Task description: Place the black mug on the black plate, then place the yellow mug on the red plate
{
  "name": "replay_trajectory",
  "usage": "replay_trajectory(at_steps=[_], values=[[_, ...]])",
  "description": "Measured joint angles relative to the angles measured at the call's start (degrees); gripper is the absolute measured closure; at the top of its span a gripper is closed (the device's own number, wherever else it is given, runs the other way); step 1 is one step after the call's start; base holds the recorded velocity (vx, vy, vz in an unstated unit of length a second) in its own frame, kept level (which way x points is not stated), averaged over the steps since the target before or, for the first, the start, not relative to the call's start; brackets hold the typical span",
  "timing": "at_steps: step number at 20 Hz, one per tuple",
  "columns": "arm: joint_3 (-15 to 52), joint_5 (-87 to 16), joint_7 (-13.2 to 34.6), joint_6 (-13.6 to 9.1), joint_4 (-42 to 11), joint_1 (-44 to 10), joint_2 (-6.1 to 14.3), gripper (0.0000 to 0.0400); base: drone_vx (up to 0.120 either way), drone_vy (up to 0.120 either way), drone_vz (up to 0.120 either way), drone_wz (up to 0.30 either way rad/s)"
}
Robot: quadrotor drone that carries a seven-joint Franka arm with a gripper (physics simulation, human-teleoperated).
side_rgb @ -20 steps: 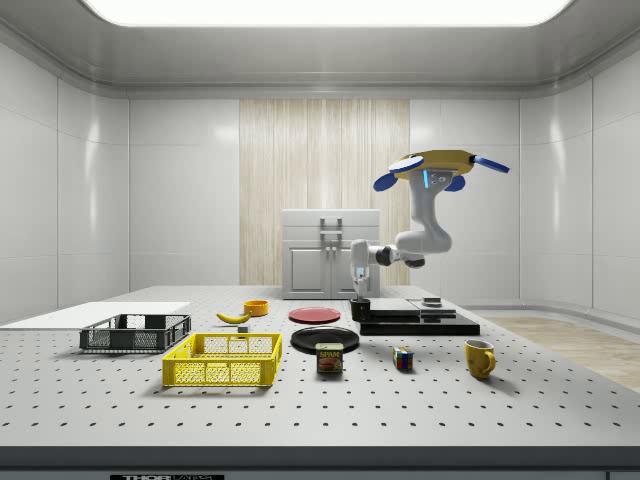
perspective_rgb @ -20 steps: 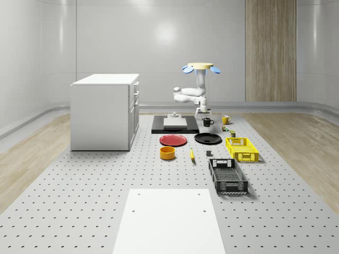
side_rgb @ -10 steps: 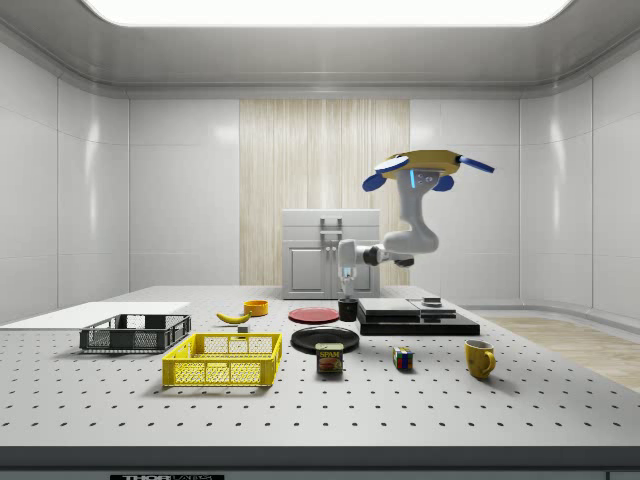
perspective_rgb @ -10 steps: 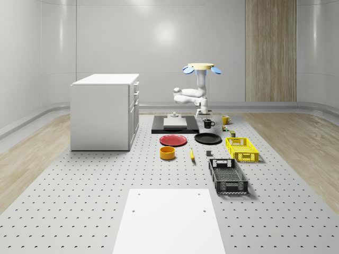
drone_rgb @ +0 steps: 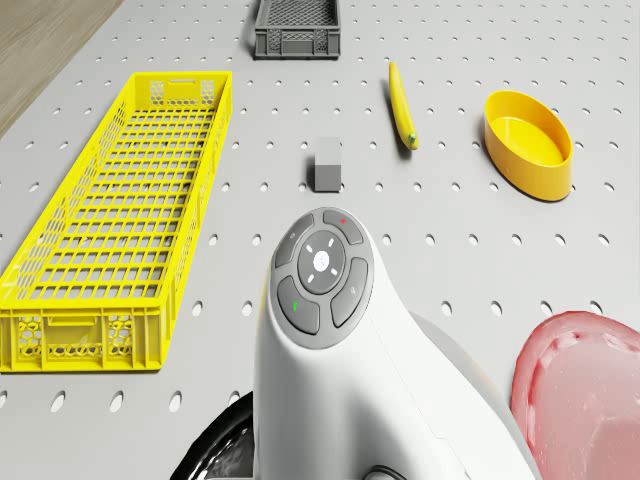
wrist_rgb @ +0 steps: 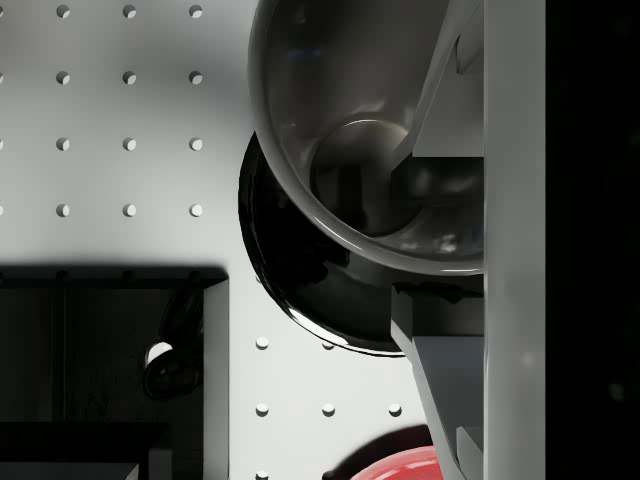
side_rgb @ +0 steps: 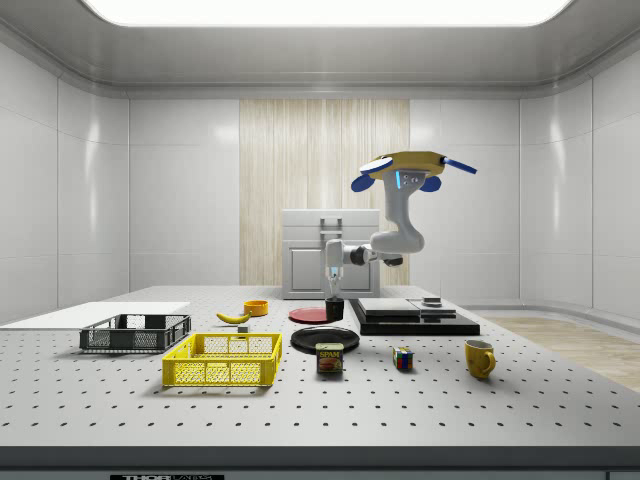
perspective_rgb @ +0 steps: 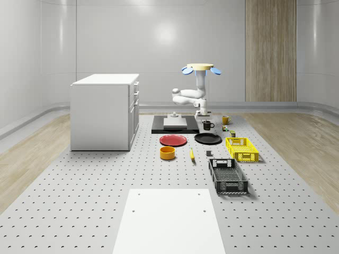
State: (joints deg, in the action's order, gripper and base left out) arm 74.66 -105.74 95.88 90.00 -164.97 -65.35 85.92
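Overhead, we see the drone (perspective_rgb: 201, 67) hovering above the far part of the perforated table (perspective_rgb: 106, 185), over the black slab (perspective_rgb: 175, 124) and beside the white cabinet (perspective_rgb: 105, 111). Its white arm (side_rgb: 385, 243) bends down toward the side view's left, and the gripper (side_rgb: 334, 297) hangs above the black plate's (side_rgb: 324, 338) far edge.

We find the gripper clamped on the black mug (side_rgb: 334, 309): in the wrist view one finger (wrist_rgb: 440, 90) reaches inside the mug (wrist_rgb: 350, 130) and the other finger (wrist_rgb: 440, 380) sits against its outer wall. The mug is held upright, clear of the table. Below it in the wrist view lies the glossy black plate (wrist_rgb: 300, 280), partly under the mug, with the red plate (wrist_rgb: 395, 467) just beyond.

In the whole-scene view the mug (perspective_rgb: 207, 125) hangs over the far rim of the black plate (perspective_rgb: 207, 138), and the red plate (perspective_rgb: 173, 140) lies just beside that plate on the view's left. The yellow mug (perspective_rgb: 226, 119) stands on the table well apart, toward the view's right; in the side view it (side_rgb: 479, 357) sits near the front right.

From the drone view we note a yellow crate (drone_rgb: 120, 215), a dark grey crate (drone_rgb: 297, 27), a banana (drone_rgb: 401, 105), a yellow bowl (drone_rgb: 528, 143) and a small grey block (drone_rgb: 326, 165). A Spam can (side_rgb: 329, 358) and a colour cube (side_rgb: 402, 358) rest near the table's front in the side view.
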Motion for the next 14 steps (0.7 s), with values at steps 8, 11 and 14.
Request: replay_trajectory(at_steps=[8, 11, 14], values=[[-2.5, -2.3, 0.0, 1.3, 0.6, -0.4, 0.5, 0.0290, 0.025, 0.000, 0.000, 0.000], [-5.0, -4.6, 0.0, 2.3, 1.3, -0.8, 0.7, 0.0290, 0.000, 0.000, 0.000, 0.000], [-7.3, -6.8, -0.1, 3.3, 2.1, -1.2, 0.7, 0.0290, 0.000, 0.000, 0.000, 0.000]])
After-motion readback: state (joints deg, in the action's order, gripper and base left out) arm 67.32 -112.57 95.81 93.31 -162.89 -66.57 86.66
